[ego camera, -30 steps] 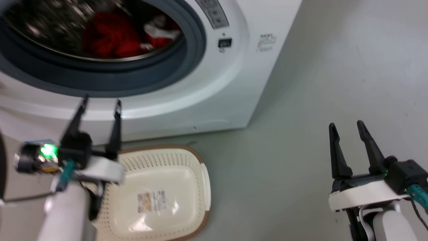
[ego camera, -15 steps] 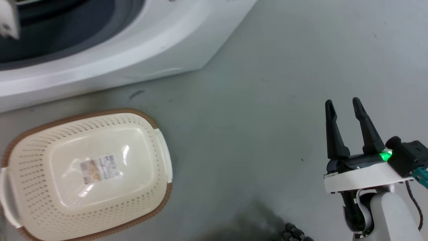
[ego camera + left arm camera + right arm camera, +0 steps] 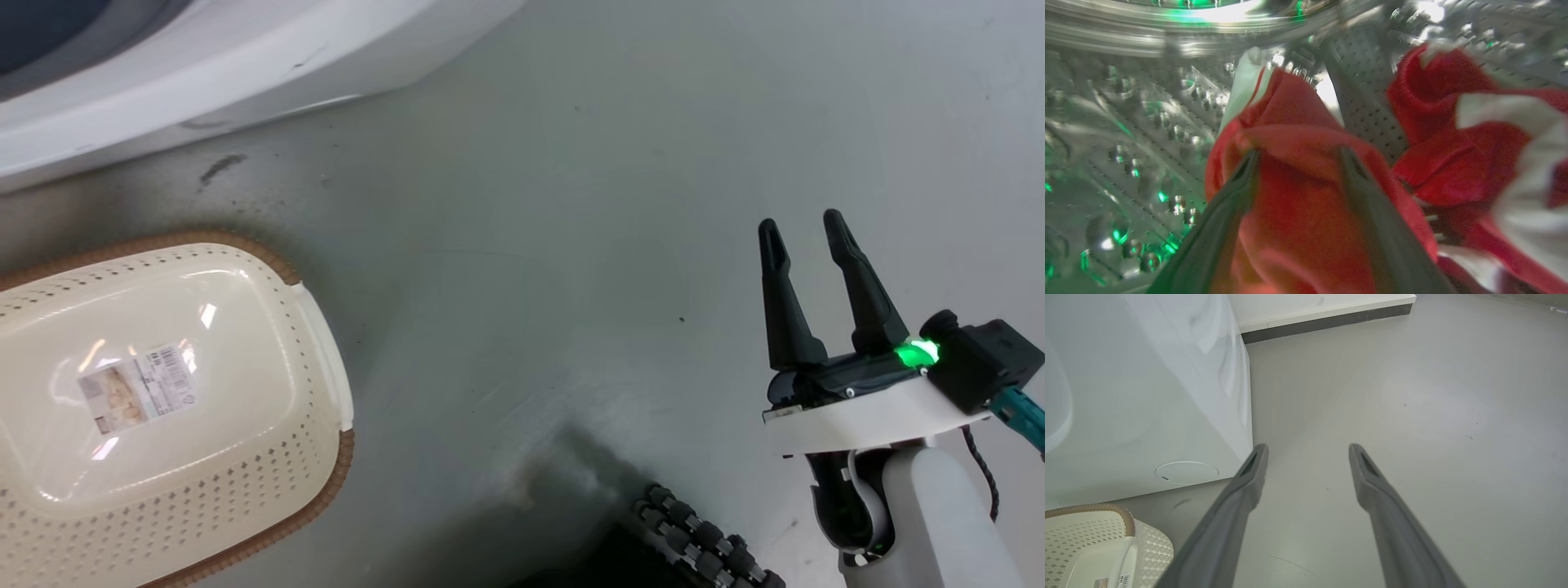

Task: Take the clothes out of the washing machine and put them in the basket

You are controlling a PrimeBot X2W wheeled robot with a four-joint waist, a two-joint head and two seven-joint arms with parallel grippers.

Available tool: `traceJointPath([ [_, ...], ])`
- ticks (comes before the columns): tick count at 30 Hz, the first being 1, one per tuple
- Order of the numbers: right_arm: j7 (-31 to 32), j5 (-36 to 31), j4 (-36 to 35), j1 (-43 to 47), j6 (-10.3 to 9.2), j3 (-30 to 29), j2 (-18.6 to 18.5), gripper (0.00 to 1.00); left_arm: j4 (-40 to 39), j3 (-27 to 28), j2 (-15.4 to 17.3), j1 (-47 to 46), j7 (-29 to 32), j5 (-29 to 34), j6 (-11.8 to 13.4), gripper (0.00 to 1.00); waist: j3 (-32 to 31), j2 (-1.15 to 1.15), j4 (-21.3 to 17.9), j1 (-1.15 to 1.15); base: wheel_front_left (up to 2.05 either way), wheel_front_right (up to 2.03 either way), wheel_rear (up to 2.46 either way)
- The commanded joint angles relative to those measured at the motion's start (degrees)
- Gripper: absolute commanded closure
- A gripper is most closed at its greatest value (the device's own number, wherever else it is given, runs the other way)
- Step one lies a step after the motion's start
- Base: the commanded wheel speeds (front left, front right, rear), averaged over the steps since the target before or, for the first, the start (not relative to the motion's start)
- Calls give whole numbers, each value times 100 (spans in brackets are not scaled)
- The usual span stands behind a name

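1. The left pincer (image 3: 1299, 153) is reaching inside the steel drum (image 3: 1126, 143) of the washing machine (image 3: 204, 73). It is standing open, its 2 fingers straddling a raised fold of a red garment (image 3: 1298, 212) with the fabric lying between them, and they are not yet clamping it.

2. A second red garment (image 3: 1453, 163), carrying white bands, is lying just beside the first to the right. Whether the 2 are tangling low down cannot be told.

3. The right pincer (image 3: 802, 220) is hanging open and empty over the bare floor (image 3: 571, 204), well apart from the drum.

4. The basket (image 3: 204, 514) is sitting empty on the floor just in front of the machine, so both of the clothes are lying in the drum and none of the transfer is showing as done.

Risks, as judged:
- The fingers are bracketing a bulky fold. A closure taking only the outer layer is likely to slip as the arm is pulling back.
- The neighbouring garment is lying close enough to be dragged along, then dropping on the floor short of the basket.
- Loose cloth is liable to catch on the drum's perforated rib (image 3: 1367, 114) during extraction.
- The basket is small and low, so a trailing garment is likely to drape over its brown rim instead of landing inside.
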Motion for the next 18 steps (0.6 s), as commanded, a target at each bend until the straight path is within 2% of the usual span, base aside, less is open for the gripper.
traceJointPath([
  [1, -12, 55, -15, -98, -4, 38, 9, 0, 46, -4, 69, -126, 190, -19, -2, 0, 116, 0, -119, -1, 0, 0, 0],
  [4, -12, 87, -36, -123, -4, 134, 8, 0, 172, 78, 118, -247, 640, -138, 24, 0, 179, 0, -212, -1, 0, 0, 0],
  [8, -12, 105, -86, -119, -4, 87, 9, 0, 183, 1, 173, -249, 944, -196, 18, 0, 234, 0, -207, -1, 0, 0, 0],
  [14, -12, 108, -118, -114, -4, 53, 9, 0, 177, -12, 246, -152, 1029, -287, 48, 0, 283, 0, -194, -1, 0, 0, 0],
  [15, -12, 105, -113, -116, -4, 57, 9, 0, 182, -3, 263, -131, 1013, -299, 49, 5, 287, 0, -194, -1, 0, 0, 0],
  [16, -12, 98, -108, -122, -4, 61, 9, 0, 177, -3, 286, -117, 998, -317, 49, 92, 292, 0, -190, -1, 0, 0, 0],
  [17, -12, 95, -103, -133, -4, 66, 9, 0, 161, -13, 323, -115, 976, -321, 46, 100, 297, 0, -187, -1, 0, 0, 0],
  [18, -12, 90, -100, -147, -4, 70, 9, 0, 157, -21, 347, -105, 962, -338, 42, 100, 299, 0, -184, -1, 0, 0, 0],
])
